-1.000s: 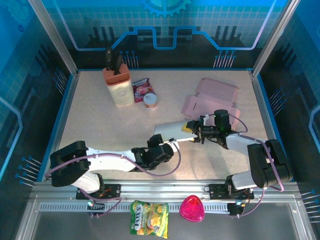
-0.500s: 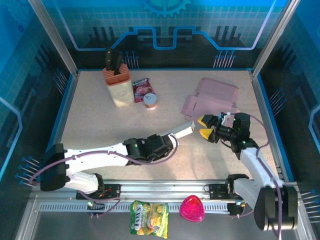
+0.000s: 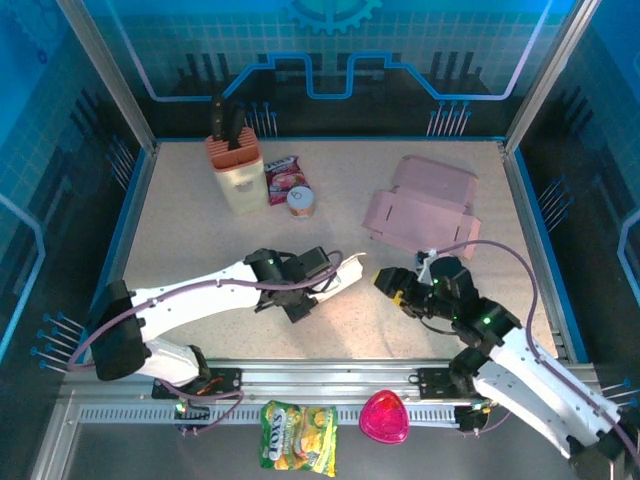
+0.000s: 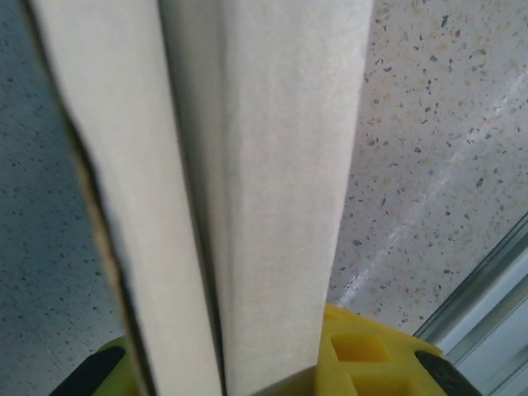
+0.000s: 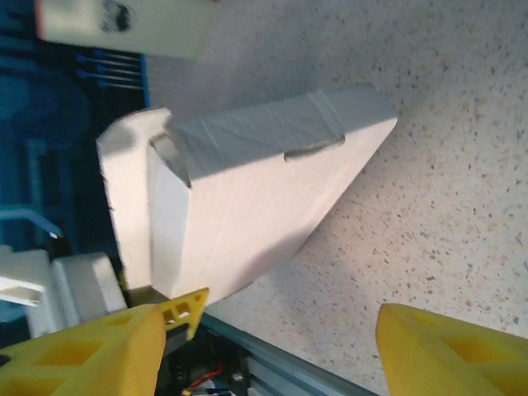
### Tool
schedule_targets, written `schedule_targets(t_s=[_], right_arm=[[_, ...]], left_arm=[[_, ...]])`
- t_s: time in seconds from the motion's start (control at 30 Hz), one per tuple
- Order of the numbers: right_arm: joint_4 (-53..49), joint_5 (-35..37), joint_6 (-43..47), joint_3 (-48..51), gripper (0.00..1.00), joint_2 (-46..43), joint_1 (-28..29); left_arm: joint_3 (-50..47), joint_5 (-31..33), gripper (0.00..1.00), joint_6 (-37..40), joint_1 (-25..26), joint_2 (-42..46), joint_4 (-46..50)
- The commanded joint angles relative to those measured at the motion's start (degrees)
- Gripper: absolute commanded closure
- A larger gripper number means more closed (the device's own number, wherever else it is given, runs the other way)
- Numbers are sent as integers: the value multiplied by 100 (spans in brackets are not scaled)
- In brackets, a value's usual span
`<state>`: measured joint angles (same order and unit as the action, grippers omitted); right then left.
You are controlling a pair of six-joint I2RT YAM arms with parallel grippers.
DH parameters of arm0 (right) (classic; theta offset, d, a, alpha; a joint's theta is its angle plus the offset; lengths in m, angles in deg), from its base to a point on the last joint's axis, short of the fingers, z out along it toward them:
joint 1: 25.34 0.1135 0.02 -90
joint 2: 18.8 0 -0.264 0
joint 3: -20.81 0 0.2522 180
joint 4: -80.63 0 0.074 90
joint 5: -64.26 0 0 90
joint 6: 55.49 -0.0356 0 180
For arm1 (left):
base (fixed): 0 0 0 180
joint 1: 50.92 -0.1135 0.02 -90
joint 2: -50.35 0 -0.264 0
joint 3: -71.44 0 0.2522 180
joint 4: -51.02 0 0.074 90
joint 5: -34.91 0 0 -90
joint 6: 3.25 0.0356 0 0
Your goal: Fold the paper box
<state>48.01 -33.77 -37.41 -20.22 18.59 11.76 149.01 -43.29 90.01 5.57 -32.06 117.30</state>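
On the speckled tabletop [image 3: 200, 230] a flat pink box blank [image 3: 420, 205] lies at the far right, well apart from the white paper box [image 3: 345, 272] near the centre. The white box is a slim flattened wedge whose long axis runs from near-left to far-right, with its free end pointing right. The left gripper [image 3: 322, 283] is clamped narrowly on its left end, while the right gripper [image 3: 393, 290] stands wide and empty just beside the free end, facing it.

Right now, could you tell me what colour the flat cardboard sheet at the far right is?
The cardboard sheet is pale pink, clearest in the top external view.
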Motion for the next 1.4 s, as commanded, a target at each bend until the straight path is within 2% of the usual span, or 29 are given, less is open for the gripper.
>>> schedule_targets(t_s=[0.0,0.17,0.37,0.5,0.7,0.93,1.13,1.27,1.37], right_arm=[[485,993,-374,-163,30,390,568],[1024,1435,-624,-217,29,931,1113],[1235,1585,-637,-392,25,1192,1086],[1639,1239,-824,-365,26,1574,838],[1708,1058,-981,-457,33,2079,716],[1540,961,-1200,-350,33,2430,533],[1305,912,-1243,-406,45,2653,498],[1348,869,-1283,-392,48,2692,506],[1251,929,-1240,-428,49,2580,517]], left_arm=[[324,-689,77,24,-141,-256,542],[620,-859,75,108,-284,-538,640],[813,-986,73,313,-406,-734,659],[932,-979,72,400,-471,-838,620],[999,-872,67,442,-499,-917,552],[951,-720,61,449,-499,-888,390],[823,-573,56,412,-499,-576,54],[756,-609,56,412,-499,-561,-13],[734,-600,61,412,-490,-625,-22]])
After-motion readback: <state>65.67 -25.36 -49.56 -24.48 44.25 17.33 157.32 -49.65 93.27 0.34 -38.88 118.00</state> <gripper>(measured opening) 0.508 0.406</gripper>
